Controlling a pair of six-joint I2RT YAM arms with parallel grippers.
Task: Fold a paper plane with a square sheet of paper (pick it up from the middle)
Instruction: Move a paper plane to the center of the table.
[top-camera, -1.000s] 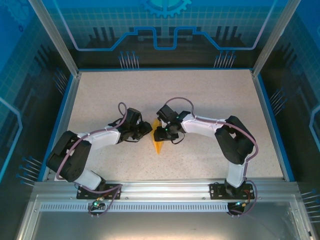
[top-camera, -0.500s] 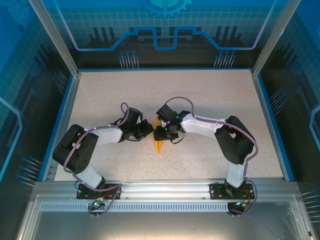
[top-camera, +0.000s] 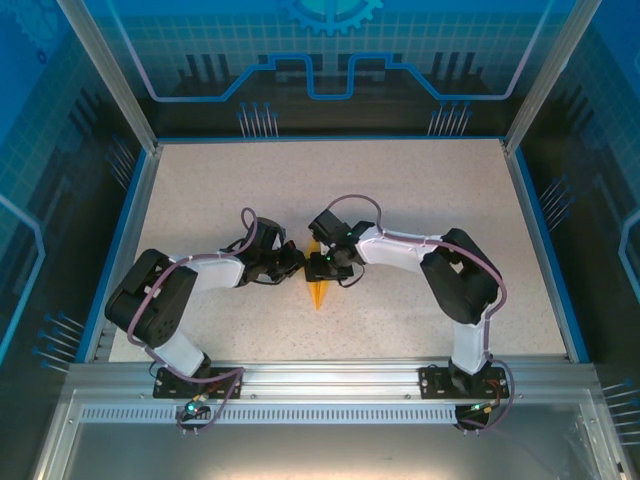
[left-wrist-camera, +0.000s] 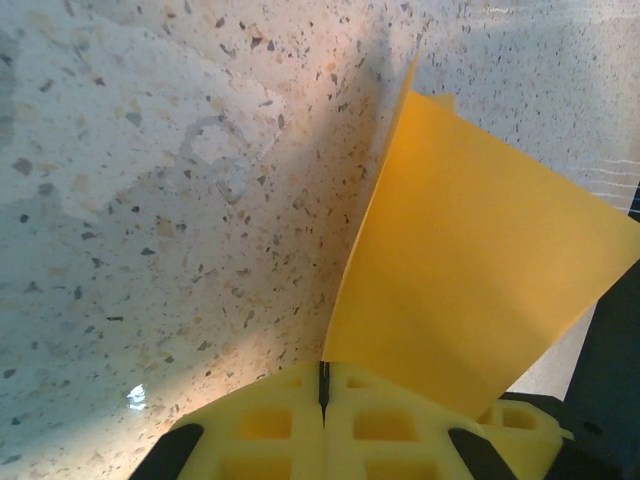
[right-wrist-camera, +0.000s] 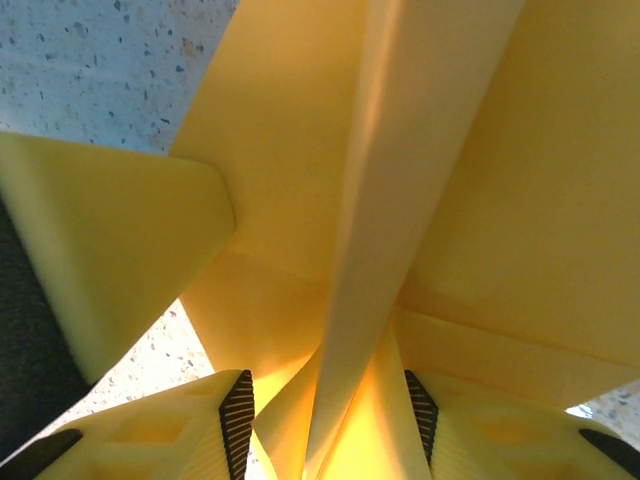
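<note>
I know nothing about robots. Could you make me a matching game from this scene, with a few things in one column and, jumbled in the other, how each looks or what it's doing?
Things:
1. left hand
2. right hand
3. paper
4. table

Descriptions:
A. speckled beige
B. fingers apart, a fold of paper between them
C. orange-yellow and creased
D. shut on the paper's edge

Pairs: 1-D, 2-B, 3-C, 4-A
</note>
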